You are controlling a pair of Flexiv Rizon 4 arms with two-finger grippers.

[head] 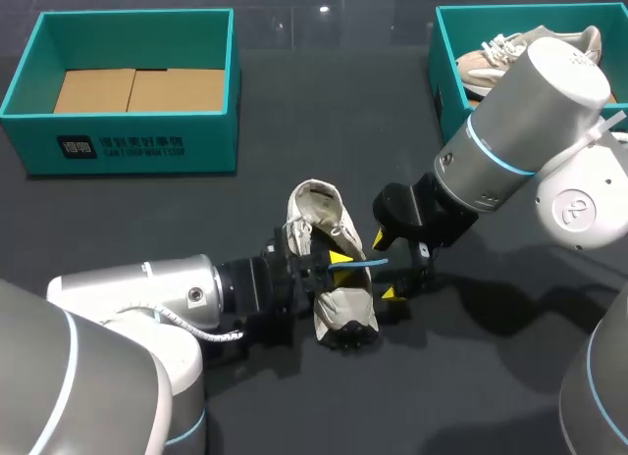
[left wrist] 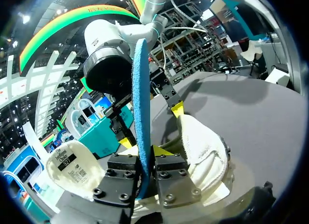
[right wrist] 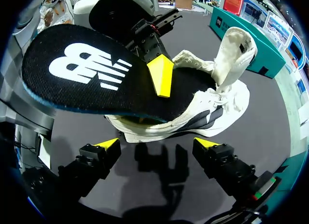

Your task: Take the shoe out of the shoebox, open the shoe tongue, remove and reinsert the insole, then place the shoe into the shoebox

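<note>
The left end effector is pinching the insole over the shoe, which is lying mid-worktop. The right end effector, spread, is hovering at its 3 o'clock. This is likely the insole step; the next move calls for feeding it in toe-first.

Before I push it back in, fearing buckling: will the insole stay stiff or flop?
Probably bends easily: the insole looks thin, seen edge-on in the left wrist view. Likely light: a narrow pinch by the left jaws holds it up.

Beige laced sneaker partly hidden behind grey right arm, its teal cardboard shoebox cut by the edge, black insole with far end buried inside white shoe
</note>
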